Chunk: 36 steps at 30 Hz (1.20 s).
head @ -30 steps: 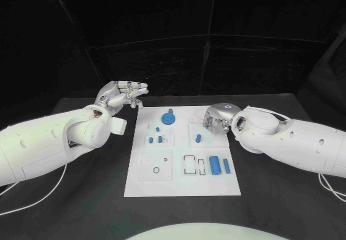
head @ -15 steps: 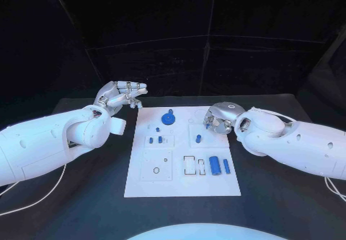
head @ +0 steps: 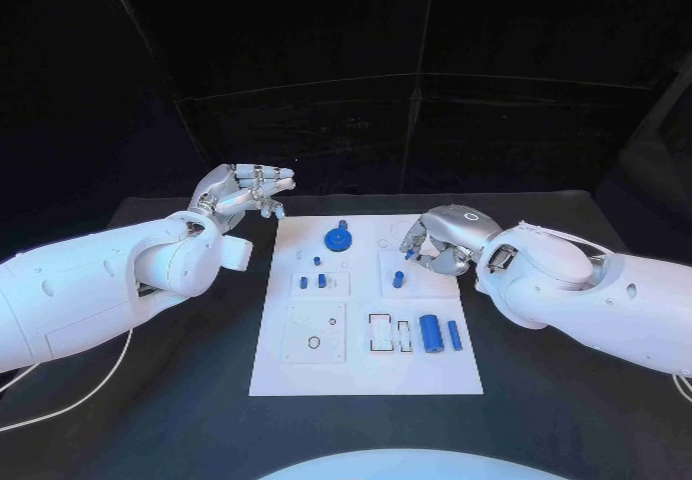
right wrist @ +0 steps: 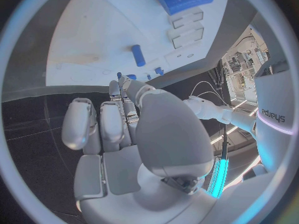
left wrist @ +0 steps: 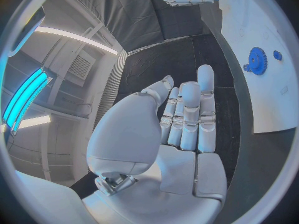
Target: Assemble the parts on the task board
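Gear (head: 338,238) on task board (head: 365,375) | left hand (head: 242,190) beside

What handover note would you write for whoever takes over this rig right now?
Left hand: raised beyond the white task board's far left corner, holding nothing.
Right hand: curled over the board's right edge, something blue at its fingertips; grip unclear.
Round blue gear, small blue peg, blue cylinder and blue bar are on the board.
Done or left: unclear which are seated.
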Motion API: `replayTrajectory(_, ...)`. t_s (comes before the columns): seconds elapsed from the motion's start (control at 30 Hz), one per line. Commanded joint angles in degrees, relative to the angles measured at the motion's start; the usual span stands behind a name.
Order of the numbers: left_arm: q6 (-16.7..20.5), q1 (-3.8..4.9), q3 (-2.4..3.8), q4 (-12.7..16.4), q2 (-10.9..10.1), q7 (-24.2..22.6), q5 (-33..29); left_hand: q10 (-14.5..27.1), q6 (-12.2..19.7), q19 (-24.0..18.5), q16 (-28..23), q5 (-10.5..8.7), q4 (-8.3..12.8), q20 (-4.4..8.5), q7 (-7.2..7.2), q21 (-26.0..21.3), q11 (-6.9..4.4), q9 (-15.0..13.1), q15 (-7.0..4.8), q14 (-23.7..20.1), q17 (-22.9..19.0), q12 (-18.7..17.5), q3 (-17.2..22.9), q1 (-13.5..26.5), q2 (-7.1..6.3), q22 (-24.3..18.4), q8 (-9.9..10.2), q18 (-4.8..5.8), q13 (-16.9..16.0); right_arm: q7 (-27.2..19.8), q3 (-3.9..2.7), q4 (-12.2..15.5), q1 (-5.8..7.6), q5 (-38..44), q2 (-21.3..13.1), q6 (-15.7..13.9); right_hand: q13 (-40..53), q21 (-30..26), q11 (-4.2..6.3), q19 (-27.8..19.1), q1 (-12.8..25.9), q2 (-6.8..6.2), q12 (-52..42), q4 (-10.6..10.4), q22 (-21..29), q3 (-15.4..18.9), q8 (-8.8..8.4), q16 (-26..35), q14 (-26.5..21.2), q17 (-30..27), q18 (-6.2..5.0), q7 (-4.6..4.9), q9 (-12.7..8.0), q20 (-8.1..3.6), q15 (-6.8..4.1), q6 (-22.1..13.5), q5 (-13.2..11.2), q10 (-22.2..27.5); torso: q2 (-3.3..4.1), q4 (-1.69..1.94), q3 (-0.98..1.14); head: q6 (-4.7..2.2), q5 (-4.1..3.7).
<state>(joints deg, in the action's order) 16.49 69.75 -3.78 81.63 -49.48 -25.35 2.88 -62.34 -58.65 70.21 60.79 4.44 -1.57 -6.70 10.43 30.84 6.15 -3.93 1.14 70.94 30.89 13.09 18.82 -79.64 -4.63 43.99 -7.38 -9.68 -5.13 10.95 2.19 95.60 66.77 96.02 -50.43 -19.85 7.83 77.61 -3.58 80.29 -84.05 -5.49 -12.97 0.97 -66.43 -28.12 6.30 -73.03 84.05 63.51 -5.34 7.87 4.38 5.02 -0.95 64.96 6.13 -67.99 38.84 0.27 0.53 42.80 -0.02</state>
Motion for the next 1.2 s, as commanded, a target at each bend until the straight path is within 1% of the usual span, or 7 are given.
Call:
replayTrajectory(0.03,-0.6,0.08,0.05,0.0,0.2,-0.2,-0.2,0.4,0.4,-0.4,-0.3,0.38,0.1,-0.02,-0.01,-0.3,0.03,0.1,0.00,-0.4,-0.1,0.3,-0.2,-0.3,0.19,-0.1,0.0,-0.75,0.0,-2.6,-0.11,2.0,0.13,-2.0,0.2,-4.3,0.0,0.4,-0.01,0.3,0.6,-0.12,0.4,0.0,-0.1,-0.4,0.14,-0.2,2.0,0.1,0.69,0.05,0.0,-0.13,-0.28,0.3,0.2,-0.2,0.08,0.12,-0.02,-0.12,0.35)
replayTrajectory(0.27,-0.7,0.08,0.05,0.0,0.4,-0.2,-0.2,0.4,0.4,-0.4,-0.3,0.39,0.1,-0.03,0.02,-0.3,0.05,0.1,0.02,-0.5,-0.1,0.3,-0.2,-0.3,0.18,-0.1,0.0,-0.75,0.0,-3.8,-0.15,4.2,0.12,-3.3,2.3,-4.4,-0.1,0.4,-0.06,0.4,0.7,-0.19,0.5,0.2,-0.2,-0.7,0.04,-0.2,2.1,0.1,0.71,0.11,0.0,-0.15,-0.26,0.2,0.3,-0.2,0.12,0.09,-0.02,0.13,1.85)
replayTrajectory(0.37,-0.7,0.08,0.05,0.0,0.5,-0.2,-0.2,0.4,0.4,-0.4,-0.3,0.39,0.1,-0.03,0.02,-0.3,0.05,0.1,0.02,-0.5,-0.1,0.3,-0.2,-0.3,0.18,-0.1,0.0,-0.75,0.0,-4.2,-0.12,3.9,0.10,-4.0,3.9,-3.9,-0.1,0.4,-0.06,0.4,0.7,-0.19,0.5,0.3,-0.2,-0.7,0.03,-0.2,2.1,0.1,0.70,0.12,0.0,-0.15,-0.26,0.2,0.3,-0.2,0.10,0.11,-0.11,0.39,2.38)
replayTrajectory(0.5,-0.7,0.09,0.06,0.0,0.7,-0.2,-0.2,0.4,0.4,-0.4,-0.3,0.39,0.1,-0.03,0.02,-0.3,0.05,0.1,0.02,-0.5,-0.1,0.3,-0.2,-0.3,0.18,-0.1,0.0,-0.75,0.0,-4.8,-0.07,2.8,-0.14,-4.6,6.2,-3.1,-0.1,0.4,-0.08,0.3,0.7,-0.18,0.6,0.4,-0.2,-0.8,0.00,-0.2,2.1,0.0,0.69,0.14,0.0,-0.16,-0.25,0.2,0.4,-0.2,0.16,0.04,-0.05,0.83,3.12)
replayTrajectory(0.73,-0.8,0.10,0.06,-0.1,1.1,-0.1,-0.2,0.5,0.5,-0.4,-0.4,0.38,0.1,-0.05,0.05,-0.4,0.08,0.1,0.04,-0.5,-0.3,0.3,-0.3,-0.3,0.15,-0.1,0.0,-0.74,0.0,-5.8,0.01,0.3,-3.55,-4.8,10.6,-1.1,-0.1,0.4,-0.15,0.3,0.8,-0.19,0.7,0.5,-0.2,-1.0,-0.10,-0.2,2.1,0.0,0.69,0.21,-0.1,-0.15,-0.21,0.1,0.7,-0.2,0.15,0.00,0.02,1.54,4.74)
replayTrajectory(0.87,-0.9,0.11,0.06,-0.1,1.4,-0.1,-0.2,0.5,0.5,-0.4,-0.4,0.37,0.1,-0.06,0.07,-0.4,0.10,0.1,0.06,-0.6,-0.3,0.4,-0.3,-0.2,0.13,-0.2,0.0,-0.73,0.0,-5.8,0.04,-1.3,-5.22,-3.9,12.6,0.8,-0.2,0.4,-0.24,0.3,1.0,-0.25,0.9,0.6,-0.1,-1.0,-0.22,-0.2,2.0,-0.1,0.68,0.30,-0.1,-0.13,-0.15,0.0,0.7,0.0,0.19,0.00,-0.04,1.83,5.23)
replayTrajectory(1.2,-0.9,0.11,0.06,-0.3,1.7,0.0,-0.2,0.5,0.5,-0.4,-0.4,0.37,0.1,-0.06,0.07,-0.4,0.10,0.1,0.06,-0.6,-0.3,0.4,-0.3,-0.2,0.13,-0.2,0.0,-0.73,0.0,-4.8,0.18,-2.9,-6.59,-2.1,14.5,3.7,-0.2,0.4,-0.29,0.2,1.3,-0.30,1.0,0.7,-0.1,-1.0,-0.30,-0.2,2.0,-0.2,0.67,0.35,-0.2,-0.10,-0.10,-0.1,0.6,0.0,0.16,-0.05,0.02,2.35,6.14)
